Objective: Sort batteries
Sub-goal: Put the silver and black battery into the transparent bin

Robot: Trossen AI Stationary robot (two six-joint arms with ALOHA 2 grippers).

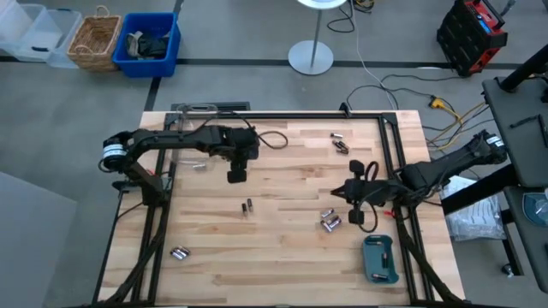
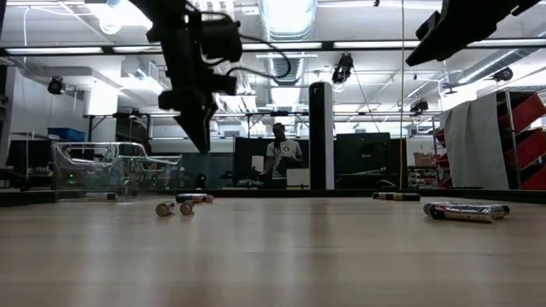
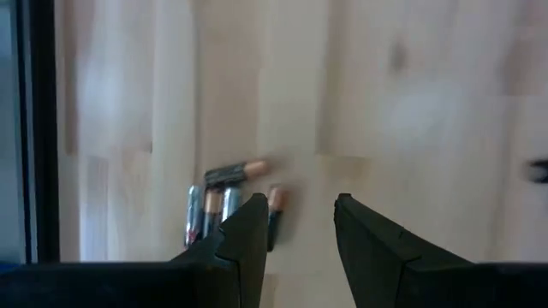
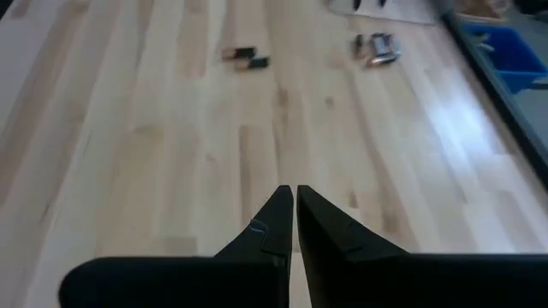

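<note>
A: Item one, the pale wooden plank bench. Contents?

B: Small silvery cylindrical batteries, scattered in clusters: a pair mid-bench, a group near the right claw, some at the far right side, two at the near left corner.

A: Left claw?

B: Raised above the bench's left-centre, fingers apart, empty; in its wrist view a battery cluster lies below.

A: Right claw?

B: Right of centre, just beside the nearby group, fingers closed together, holding nothing.

A: Other entries?

B: Teal rectangular tray, near right corner; clear plastic box, far left edge.
</note>
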